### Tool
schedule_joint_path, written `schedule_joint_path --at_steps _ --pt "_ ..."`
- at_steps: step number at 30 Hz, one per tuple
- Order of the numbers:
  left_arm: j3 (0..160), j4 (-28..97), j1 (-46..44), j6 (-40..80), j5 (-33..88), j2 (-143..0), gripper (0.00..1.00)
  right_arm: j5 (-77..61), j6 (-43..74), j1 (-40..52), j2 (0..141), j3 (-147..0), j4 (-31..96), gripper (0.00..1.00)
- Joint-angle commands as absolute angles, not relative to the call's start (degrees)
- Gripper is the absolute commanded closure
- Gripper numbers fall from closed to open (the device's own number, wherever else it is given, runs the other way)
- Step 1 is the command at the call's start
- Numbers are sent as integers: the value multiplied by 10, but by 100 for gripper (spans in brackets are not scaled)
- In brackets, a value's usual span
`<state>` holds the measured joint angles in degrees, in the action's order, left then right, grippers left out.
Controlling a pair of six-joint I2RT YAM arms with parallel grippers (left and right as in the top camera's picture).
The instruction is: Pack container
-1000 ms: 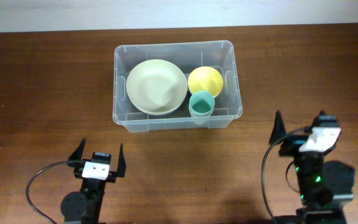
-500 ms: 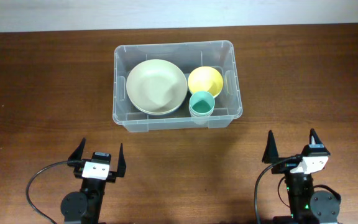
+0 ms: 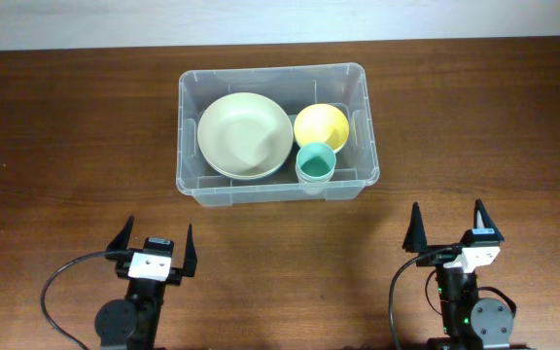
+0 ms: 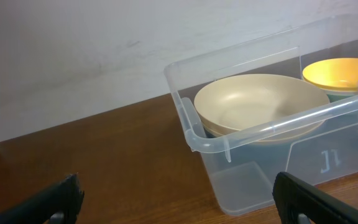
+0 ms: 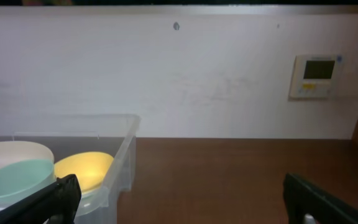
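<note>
The clear plastic container (image 3: 191, 87) stands at the table's far middle. Inside it lie a large cream bowl (image 3: 245, 135), a yellow bowl (image 3: 321, 124) and a teal cup (image 3: 315, 162). My left gripper (image 3: 154, 241) is open and empty near the front left, well short of the container. My right gripper (image 3: 449, 227) is open and empty near the front right. The left wrist view shows the container's near corner (image 4: 194, 127) and the cream bowl (image 4: 260, 102). The right wrist view shows the container's right end (image 5: 122, 165), the yellow bowl (image 5: 82, 169) and the teal cup (image 5: 14, 177).
The brown wooden table (image 3: 66, 146) runs to a white wall at the back. A wall thermostat (image 5: 316, 76) shows in the right wrist view.
My right arm has drawn back from the right side toward the front and turned square to the container. The left arm and the container's contents have not moved.
</note>
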<state>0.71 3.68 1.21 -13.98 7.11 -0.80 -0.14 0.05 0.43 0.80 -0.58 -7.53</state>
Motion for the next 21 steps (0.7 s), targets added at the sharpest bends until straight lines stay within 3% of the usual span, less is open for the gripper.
schedule_joint_path --at_steps 1,10,21 --pt "5 39 16 -147 79 -3 0 -9 4 9 2 -3 -71 1" --pt "5 39 16 -147 79 -3 0 -11 4 9 2 -3 43 1" --pt "5 39 16 -147 79 -3 0 -9 4 9 2 -3 45 1"
